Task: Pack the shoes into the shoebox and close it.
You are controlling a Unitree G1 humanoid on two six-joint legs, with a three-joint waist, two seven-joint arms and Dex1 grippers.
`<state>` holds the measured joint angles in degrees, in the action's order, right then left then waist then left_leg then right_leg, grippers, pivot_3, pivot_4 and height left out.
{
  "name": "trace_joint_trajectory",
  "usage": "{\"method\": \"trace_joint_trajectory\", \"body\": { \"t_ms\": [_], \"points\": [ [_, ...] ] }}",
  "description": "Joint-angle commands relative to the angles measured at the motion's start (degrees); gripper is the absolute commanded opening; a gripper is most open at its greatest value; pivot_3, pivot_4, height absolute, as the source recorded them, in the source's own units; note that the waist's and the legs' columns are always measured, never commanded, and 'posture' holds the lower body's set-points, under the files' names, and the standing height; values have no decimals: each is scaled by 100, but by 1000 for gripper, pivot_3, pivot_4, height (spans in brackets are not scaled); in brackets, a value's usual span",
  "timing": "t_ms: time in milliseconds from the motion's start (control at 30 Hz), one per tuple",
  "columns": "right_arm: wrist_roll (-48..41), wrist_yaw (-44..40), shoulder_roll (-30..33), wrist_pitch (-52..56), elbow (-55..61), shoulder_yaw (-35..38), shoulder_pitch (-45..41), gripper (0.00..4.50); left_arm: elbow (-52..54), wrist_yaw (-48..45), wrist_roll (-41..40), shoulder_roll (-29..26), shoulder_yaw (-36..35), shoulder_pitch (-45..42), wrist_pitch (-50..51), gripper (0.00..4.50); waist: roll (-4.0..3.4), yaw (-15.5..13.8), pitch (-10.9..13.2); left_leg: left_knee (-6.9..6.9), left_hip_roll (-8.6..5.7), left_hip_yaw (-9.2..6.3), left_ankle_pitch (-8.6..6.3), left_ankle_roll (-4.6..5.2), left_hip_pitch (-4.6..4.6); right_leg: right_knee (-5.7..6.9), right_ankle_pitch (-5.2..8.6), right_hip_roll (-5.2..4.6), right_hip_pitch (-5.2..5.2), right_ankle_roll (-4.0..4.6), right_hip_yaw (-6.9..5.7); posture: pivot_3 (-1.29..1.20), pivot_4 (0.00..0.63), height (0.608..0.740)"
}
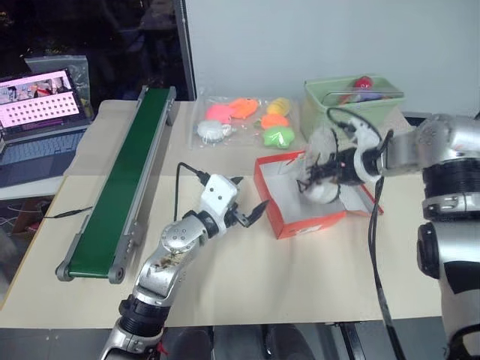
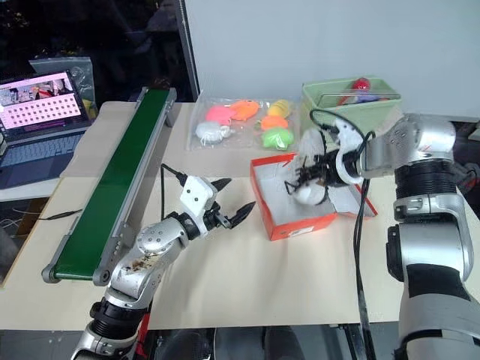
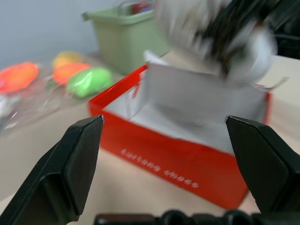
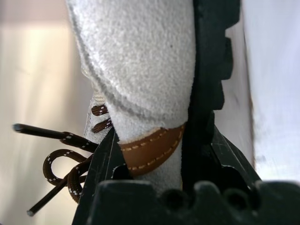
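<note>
The red-orange shoebox (image 1: 304, 223) stands open on the table, its white inside showing and its lid (image 1: 365, 199) folded back to the right. Above the box hangs a white shoe (image 1: 325, 189) with dark laces, tilted toe down. My right gripper (image 1: 324, 169) is shut on it; in the right wrist view the fingers (image 4: 211, 84) clamp the shoe (image 4: 140, 61) around its middle, by the brown leather patch. My left gripper (image 1: 247, 195) is open and empty, level, just left of the box. In the left wrist view it (image 3: 164, 124) faces the box's red side (image 3: 178, 164).
A green conveyor belt (image 1: 127, 180) runs along the table's left. A clear bag of colourful toys (image 1: 247, 120) and a pale green bin (image 1: 352, 101) sit behind the box. A laptop (image 1: 37, 112) stands at far left. Bare table lies in front of the box.
</note>
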<state>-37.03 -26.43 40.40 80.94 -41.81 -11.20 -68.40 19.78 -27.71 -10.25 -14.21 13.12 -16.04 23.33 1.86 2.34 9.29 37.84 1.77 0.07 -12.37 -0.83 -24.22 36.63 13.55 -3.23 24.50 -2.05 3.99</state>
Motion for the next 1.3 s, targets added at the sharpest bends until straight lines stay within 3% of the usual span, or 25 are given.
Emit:
{"method": "trace_joint_trajectory", "body": {
  "t_ms": [33,233,367,667,700,733,933,1300],
  "points": [
    [836,-1077,83,-822,-624,-577,-326,1530,451,-552,-292,-292,-62,132,-301,4449,-12,-2,9,0,0,0,0,0,0,0,0,0,1,0,0,0,150,729],
    [2018,-2426,-198,-1954,-1681,-1296,-607,1530,623,-1205,-604,-852,-176,161,-311,4449,-32,11,20,2,1,0,0,0,7,10,0,2,0,0,0,0,150,729],
    [2702,-3073,-489,-2500,-2158,-1574,-721,1530,674,-1222,-626,-902,-161,101,-284,4449,-33,29,21,3,1,0,0,-1,8,10,0,2,-1,-1,0,0,150,729],
    [3488,-3286,-772,-3056,-2860,-1251,-818,1530,819,-1071,-595,-838,-110,162,-193,4449,-35,-14,22,4,-1,-2,0,-1,7,14,0,-1,0,0,-2,0,150,729],
    [3512,-3239,-792,-3086,-2898,-1167,-842,2220,845,-1058,-593,-839,-99,178,-186,4500,-35,-7,22,4,-1,-2,0,-1,8,15,0,-1,0,0,-2,0,150,729],
    [3541,-3216,-815,-3097,-2929,-1086,-875,2401,866,-1050,-594,-841,-92,193,-180,4500,-35,-1,22,4,0,-2,0,-1,8,16,0,-1,0,0,-2,0,150,729],
    [3739,-3261,-967,-3128,-2911,-773,-1105,4471,820,-1040,-590,-835,-75,163,-192,4500,-36,32,22,4,1,-1,1,-1,16,25,0,1,-1,0,0,0,150,729],
    [3813,-3312,-1116,-3038,-1977,-457,-1370,4471,604,-1045,-602,-766,-160,-92,-237,4500,-38,15,23,4,0,-2,1,-1,15,25,0,0,-2,0,-1,0,150,729]
  ]
}}
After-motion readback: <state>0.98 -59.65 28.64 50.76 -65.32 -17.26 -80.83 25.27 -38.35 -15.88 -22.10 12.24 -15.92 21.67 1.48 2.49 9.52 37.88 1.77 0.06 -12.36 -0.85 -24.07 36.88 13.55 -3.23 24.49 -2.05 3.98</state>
